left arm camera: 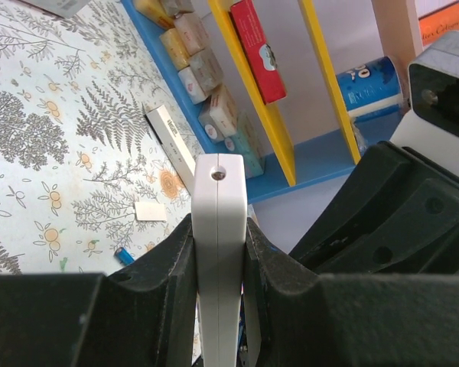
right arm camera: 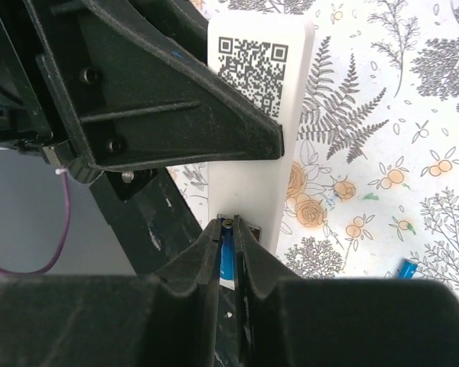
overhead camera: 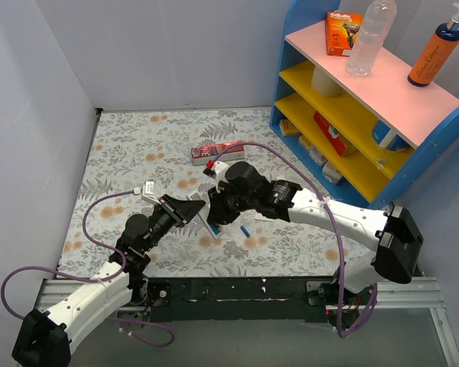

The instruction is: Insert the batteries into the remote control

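Risks first: the right hand (right arm camera: 228, 229) is at a blue battery (right arm camera: 226, 251) already lying in the compartment at the lower end of the remote control (right arm camera: 254, 180). The cell is sitting in the compartment, seen between and past the fingertips, so any skewed push is likely to be jamming it crosswise or levering it out. The compartment itself is only partly in view and polarity cannot be confirmed, so a reversed insertion is possible. The remote appears to be hanging tilted above the tabletop (overhead camera: 138, 145) with nothing backing it, so a firm push could be pivoting or sliding it within its clamp. Both hands are working very close together, and contact between them could be upsetting the left hand's hold. The left hand (left arm camera: 219, 237) is closed down to the remote's thickness, one finger pressing each broad face, the coded back face turned toward the right wrist camera. The right hand is almost fully closed, its empty fingertips at the blue battery in the compartment. A second battery (overhead camera: 245, 229), also blue, is lying loose on the tabletop near the hands, touching neither.
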You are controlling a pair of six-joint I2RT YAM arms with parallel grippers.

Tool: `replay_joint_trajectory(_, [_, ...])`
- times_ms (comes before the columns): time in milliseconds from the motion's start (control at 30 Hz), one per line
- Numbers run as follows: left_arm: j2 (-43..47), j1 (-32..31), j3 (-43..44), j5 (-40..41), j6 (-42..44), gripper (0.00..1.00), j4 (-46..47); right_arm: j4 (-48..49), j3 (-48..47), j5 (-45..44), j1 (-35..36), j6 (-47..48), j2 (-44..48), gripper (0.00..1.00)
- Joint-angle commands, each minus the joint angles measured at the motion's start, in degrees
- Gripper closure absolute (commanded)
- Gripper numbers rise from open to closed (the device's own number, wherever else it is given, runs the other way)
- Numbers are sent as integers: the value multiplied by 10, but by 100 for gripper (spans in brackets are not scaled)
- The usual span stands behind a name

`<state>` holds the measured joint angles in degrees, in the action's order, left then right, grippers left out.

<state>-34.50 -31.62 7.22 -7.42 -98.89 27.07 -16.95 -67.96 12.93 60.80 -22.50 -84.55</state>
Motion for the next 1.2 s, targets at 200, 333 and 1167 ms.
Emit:
replay_joint_trajectory(200, [22, 1, 44, 51, -76, 100, -16, 1, -8, -64, 42, 14, -16, 92])
replay_joint_trajectory(333, [29, 1, 39, 63, -95, 100, 2, 3, 5, -71, 53, 18, -18, 96])
replay_joint_trajectory(1167, [42, 1, 2, 18, -9, 100, 13, 29, -37, -127, 64, 61, 10, 89])
